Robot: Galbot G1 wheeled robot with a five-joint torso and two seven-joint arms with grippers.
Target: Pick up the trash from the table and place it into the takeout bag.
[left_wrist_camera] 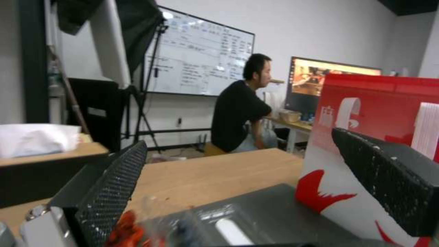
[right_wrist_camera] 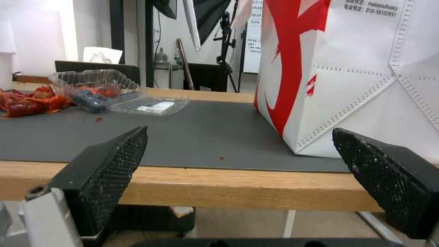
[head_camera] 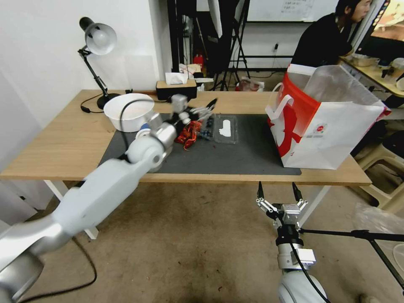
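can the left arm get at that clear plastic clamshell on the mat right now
Probably yes. The left gripper is open well above the red scraps, beside the clear clamshell, with nothing between them.

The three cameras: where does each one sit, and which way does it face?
Head view: high up, looking down at the table; both arms show, left claw over the mat, right claw below the table's edge.
Left wrist view: well above the mat, facing across the table between open fingers, the takeout bag off to the right.
Right wrist view: at the table's edge, facing the same bag and clear tray.
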